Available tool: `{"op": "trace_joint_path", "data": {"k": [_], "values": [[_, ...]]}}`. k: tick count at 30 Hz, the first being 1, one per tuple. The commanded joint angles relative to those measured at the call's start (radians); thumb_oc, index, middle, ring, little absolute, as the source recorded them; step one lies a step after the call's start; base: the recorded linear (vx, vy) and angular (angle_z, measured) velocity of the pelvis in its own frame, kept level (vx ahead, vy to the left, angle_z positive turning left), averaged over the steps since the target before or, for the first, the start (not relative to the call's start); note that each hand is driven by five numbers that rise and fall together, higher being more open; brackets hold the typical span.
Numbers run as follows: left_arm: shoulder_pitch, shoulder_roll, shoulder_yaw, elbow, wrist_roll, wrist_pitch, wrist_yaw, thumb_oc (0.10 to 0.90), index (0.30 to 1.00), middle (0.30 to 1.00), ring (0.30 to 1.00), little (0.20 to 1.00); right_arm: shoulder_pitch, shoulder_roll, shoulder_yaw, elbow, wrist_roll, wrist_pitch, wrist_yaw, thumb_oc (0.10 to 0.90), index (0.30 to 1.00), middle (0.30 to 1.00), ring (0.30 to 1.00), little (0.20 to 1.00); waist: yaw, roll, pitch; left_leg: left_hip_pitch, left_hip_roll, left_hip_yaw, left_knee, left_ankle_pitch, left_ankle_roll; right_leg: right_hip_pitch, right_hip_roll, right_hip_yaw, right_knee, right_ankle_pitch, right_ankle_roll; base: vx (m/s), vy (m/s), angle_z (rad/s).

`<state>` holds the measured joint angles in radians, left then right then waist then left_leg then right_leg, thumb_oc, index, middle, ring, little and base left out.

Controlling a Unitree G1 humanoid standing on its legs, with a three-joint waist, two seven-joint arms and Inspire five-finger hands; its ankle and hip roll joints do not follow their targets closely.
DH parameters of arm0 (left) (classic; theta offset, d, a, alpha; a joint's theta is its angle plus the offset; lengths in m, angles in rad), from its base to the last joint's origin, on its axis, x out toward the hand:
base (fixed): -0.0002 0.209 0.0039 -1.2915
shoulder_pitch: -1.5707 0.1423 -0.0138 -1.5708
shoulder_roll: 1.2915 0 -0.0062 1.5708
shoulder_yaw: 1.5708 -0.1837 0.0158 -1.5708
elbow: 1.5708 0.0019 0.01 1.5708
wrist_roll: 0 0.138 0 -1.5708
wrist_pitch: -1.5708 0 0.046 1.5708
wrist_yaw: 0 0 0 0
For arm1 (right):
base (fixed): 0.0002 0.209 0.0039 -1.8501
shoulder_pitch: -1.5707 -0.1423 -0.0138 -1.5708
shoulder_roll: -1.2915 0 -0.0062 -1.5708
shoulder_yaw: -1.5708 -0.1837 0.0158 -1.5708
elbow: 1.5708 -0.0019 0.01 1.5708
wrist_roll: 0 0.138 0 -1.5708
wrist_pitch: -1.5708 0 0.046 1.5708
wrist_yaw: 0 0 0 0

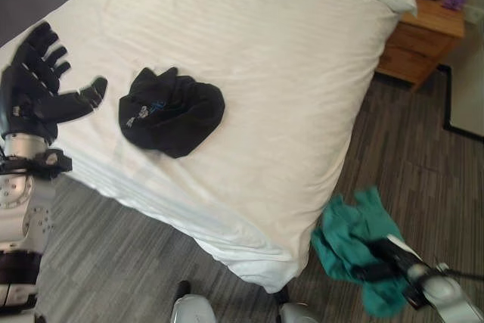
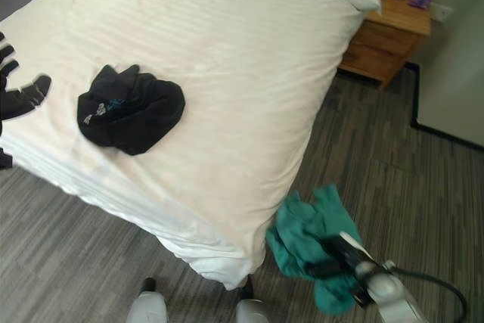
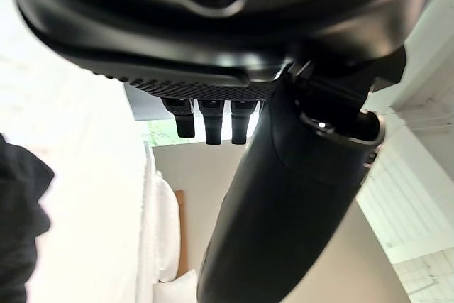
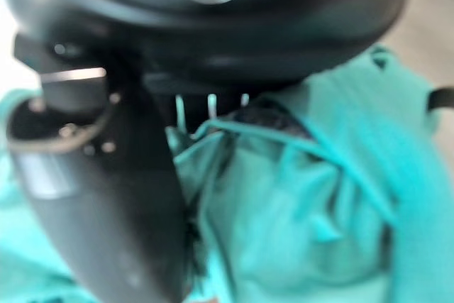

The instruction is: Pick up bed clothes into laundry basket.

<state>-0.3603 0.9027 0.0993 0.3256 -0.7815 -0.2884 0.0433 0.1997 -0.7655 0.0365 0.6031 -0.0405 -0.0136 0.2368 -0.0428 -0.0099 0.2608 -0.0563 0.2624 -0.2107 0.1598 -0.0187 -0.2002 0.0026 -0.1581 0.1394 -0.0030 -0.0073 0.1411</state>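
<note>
- Near right, off the bed [image 1: 302, 111] and over the floor, my right hand [image 1: 382, 268] is clenched around the teal garment [image 1: 355, 236].
- Right wrist view adds teal cloth bunched under curled fingers [image 4: 210, 108].
- Left hand [image 1: 38, 85] hovers spread wide beside the black clothes [image 1: 172, 111] on the bed, gripping nothing.

A bundled garment [image 1: 171, 111] lies on the bed [image 1: 287, 73] near its front edge, beside the left hand [image 1: 41, 85]. Off the bed's near right corner, the right hand [image 1: 378, 266] grips another garment [image 1: 352, 243] above the floor [image 1: 408, 164]. A nightstand [image 1: 420, 35] stands at the bed's far right corner.
</note>
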Motion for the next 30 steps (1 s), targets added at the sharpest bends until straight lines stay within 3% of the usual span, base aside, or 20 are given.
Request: {"op": "trace_joint_path", "data": {"k": [1,4,5,6,8,9,10,11,12,13,14,17,18,19,22,23,24,26,28,30], "values": [[-0.121,0.125,0.098,-0.031,0.014,-0.099,0.035,0.8,0.9,0.9,0.9,0.9,-0.04,-0.061,-0.008,-0.062,0.043,-0.06,-0.031,0.4,0.3,0.3,0.3,0.3,0.001,0.042,-0.087,0.003,0.044,-0.078,-0.07,0.217,-0.027,0.053,-0.118,0.011,0.091,-0.083,0.117,0.09,0.225,-0.64],[-0.222,0.201,0.007,0.027,0.038,-0.087,0.032,0.8,0.9,0.9,0.9,0.9,-0.032,-0.009,-0.059,-0.052,0.058,-0.057,-0.074,0.4,0.3,0.3,0.3,0.3,-0.02,0.056,-0.108,0.039,-0.002,-0.052,-0.082,0.056,-0.029,0.057,-0.19,0.028,0.073,-0.019,0.121,0.09,0.409,-0.7],[-0.286,0.221,-0.07,0.051,0.055,-0.083,0.039,0.8,0.9,0.9,0.9,0.9,-0.053,0.044,-0.068,-0.007,0.08,-0.055,-0.127,0.4,0.3,0.3,0.3,0.3,-0.032,0.052,-0.11,0.06,-0.059,-0.035,-0.118,0.005,-0.004,0.006,-0.227,0.051,0.098,0.096,0.121,0.01,0.421,-0.29],[-0.299,0.223,-0.081,0.055,0.055,-0.083,0.039,0.8,0.9,0.9,0.9,0.9,-0.054,0.048,-0.069,-0.005,0.081,-0.055,-0.128,0.4,0.3,0.3,0.3,0.3,-0.025,0.047,-0.111,0.059,-0.061,-0.032,-0.117,0.005,-0.003,0.003,-0.23,0.055,0.095,0.098,0.121,-0.03,0.399,-0.2],[-0.343,0.239,-0.126,0.073,0.085,-0.08,0.067,0.8,0.9,0.9,0.9,0.9,-0.089,0.105,-0.037,0.0,0.109,-0.054,-0.148,0.4,0.3,0.3,0.3,0.3,-0.026,0.034,-0.104,0.072,-0.104,0.015,-0.147,-0.004,0.023,-0.07,-0.258,0.05,0.1,0.241,0.121,-0.08,0.351,-0.39],[-0.368,0.258,-0.165,0.101,0.118,-0.063,0.071,0.8,0.9,0.9,0.9,0.9,-0.098,0.125,-0.011,-0.002,0.112,-0.055,-0.151,0.4,0.3,0.3,0.3,0.3,-0.016,0.04,-0.091,0.081,-0.12,0.05,-0.158,-0.013,0.04,-0.102,-0.274,-0.026,0.122,0.261,0.121,-0.19,0.645,-0.72],[-0.404,0.295,-0.191,0.117,0.192,-0.043,0.074,0.8,0.9,0.9,0.9,0.9,-0.102,0.129,0.031,-0.002,0.087,-0.052,-0.131,0.4,0.3,0.3,0.3,0.3,-0.015,0.057,-0.067,0.076,-0.147,0.087,-0.149,-0.015,0.064,-0.101,-0.255,-0.12,0.195,0.194,0.103,-0.16,0.519,-0.79],[-0.408,0.296,-0.193,0.119,0.192,-0.043,0.074,0.8,0.9,0.9,0.9,0.9,-0.104,0.131,0.031,-0.002,0.087,-0.053,-0.131,0.4,0.3,0.3,0.3,0.3,-0.015,0.055,-0.067,0.072,-0.149,0.086,-0.149,-0.01,0.064,-0.104,-0.256,-0.12,0.194,0.198,0.103,-0.2,0.688,-0.68],[-0.45,0.307,-0.234,0.16,0.235,-0.025,0.062,0.8,0.9,0.9,0.9,0.9,-0.102,0.127,0.069,0.001,0.067,-0.051,-0.111,0.4,0.3,0.3,0.3,0.3,-0.025,0.063,-0.054,0.075,-0.169,0.111,-0.147,-0.012,0.099,-0.123,-0.157,-0.127,0.296,0.095,0.08,-0.09,0.347,-0.41],[-0.455,0.308,-0.238,0.161,0.235,-0.026,0.062,0.8,0.9,0.9,0.9,0.9,-0.102,0.128,0.068,0.001,0.067,-0.051,-0.111,0.4,0.3,0.3,0.3,0.3,-0.023,0.062,-0.055,0.071,-0.169,0.112,-0.147,-0.008,0.098,-0.128,-0.156,-0.124,0.296,0.099,0.08,-0.13,0.595,-0.54],[-0.508,0.327,-0.299,0.202,0.293,-0.003,0.056,0.8,0.9,0.9,0.9,0.9,-0.107,0.121,0.088,0.024,0.07,-0.054,-0.104,0.4,0.3,0.3,0.3,0.3,-0.027,0.063,-0.042,0.075,-0.188,0.134,-0.144,-0.01,0.128,-0.142,-0.043,-0.154,0.346,0.006,0.054,-0.07,0.247,-0.33],[-0.549,0.335,-0.34,0.227,0.327,0.004,0.061,0.8,0.9,0.9,0.9,0.9,-0.109,0.123,0.098,0.036,0.073,-0.058,-0.098,0.4,0.3,0.3,0.3,0.3,-0.023,0.058,-0.041,0.07,-0.196,0.143,-0.144,-0.007,0.137,-0.152,-0.001,-0.178,0.347,-0.02,0.036,-0.07,0.202,-0.43],[-0.586,0.353,-0.391,0.262,0.429,0.024,0.064,0.8,0.9,0.9,0.9,0.9,-0.114,0.112,0.112,0.059,0.075,-0.063,-0.098,0.4,0.3,0.3,0.3,0.3,-0.017,0.041,-0.039,0.065,-0.218,0.16,-0.142,-0.006,0.147,-0.134,0.056,-0.228,0.314,-0.048,0.014,-0.11,0.088,-0.57],[-0.589,0.397,-0.428,0.264,0.59,0.049,0.078,0.8,0.9,0.9,0.9,0.9,-0.109,0.099,0.129,0.084,0.047,-0.07,-0.103,0.4,0.3,0.3,0.3,0.3,0.013,0.019,-0.039,0.055,-0.238,0.183,-0.148,-0.003,0.143,-0.084,0.021,-0.274,0.193,-0.041,0.005,-0.12,0.099,-0.6],[-0.583,0.408,-0.457,0.243,0.658,0.047,0.086,0.8,0.9,0.9,0.9,0.9,-0.095,0.103,0.134,0.106,0.045,-0.076,-0.097,0.4,0.3,0.3,0.3,0.3,0.015,0.011,-0.048,0.054,-0.239,0.186,-0.164,0.013,0.141,-0.036,0.049,-0.227,0.12,-0.04,0.007,-0.03,-0.021,-0.38],[-0.561,0.407,-0.456,0.263,0.693,0.053,0.078,0.8,0.9,0.9,0.9,0.9,-0.101,0.1,0.142,0.15,0.048,-0.08,-0.095,0.4,0.3,0.3,0.3,0.3,0.034,0.013,-0.05,0.058,-0.235,0.201,-0.174,0.021,0.136,-0.03,0.035,-0.263,0.109,-0.035,0.011,0.0,0.0,0.0],[-0.585,0.422,-0.488,0.275,0.747,0.065,0.057,0.8,0.9,0.9,0.9,0.9,-0.098,0.083,0.148,0.176,0.052,-0.079,-0.085,0.4,0.3,0.3,0.3,0.3,0.027,0.022,-0.055,0.057,-0.237,0.202,-0.18,0.026,0.136,-0.026,0.04,-0.254,0.101,-0.035,0.008,-0.01,0.002,-0.12],[-0.69,0.455,-0.651,0.319,0.917,0.078,0.064,0.8,0.9,0.9,0.9,0.9,-0.059,0.082,0.154,0.189,0.073,-0.084,-0.048,0.4,0.3,0.3,0.3,0.3,0.014,0.023,-0.066,0.069,-0.235,0.204,-0.202,0.036,0.135,-0.002,0.043,-0.262,0.063,-0.032,0.005,0.02,-0.028,-0.18],[-0.718,0.449,-0.691,0.324,0.953,0.084,0.069,0.8,0.9,0.9,0.9,0.9,-0.049,0.092,0.155,0.208,0.078,-0.083,-0.047,0.4,0.3,0.3,0.3,0.3,0.013,0.019,-0.067,0.072,-0.235,0.201,-0.206,0.038,0.136,0.007,0.043,-0.268,0.054,-0.032,0.005,0.02,-0.028,0.13],[-0.786,0.441,-0.803,0.336,1.044,0.096,0.061,0.8,0.9,0.9,0.9,0.9,-0.047,0.108,0.17,0.286,0.071,-0.082,-0.046,0.4,0.3,0.3,0.3,0.3,0.01,0.014,-0.07,0.08,-0.237,0.197,-0.215,0.039,0.138,0.021,0.043,-0.274,0.037,-0.028,0.008,0.02,-0.025,0.15]]}}
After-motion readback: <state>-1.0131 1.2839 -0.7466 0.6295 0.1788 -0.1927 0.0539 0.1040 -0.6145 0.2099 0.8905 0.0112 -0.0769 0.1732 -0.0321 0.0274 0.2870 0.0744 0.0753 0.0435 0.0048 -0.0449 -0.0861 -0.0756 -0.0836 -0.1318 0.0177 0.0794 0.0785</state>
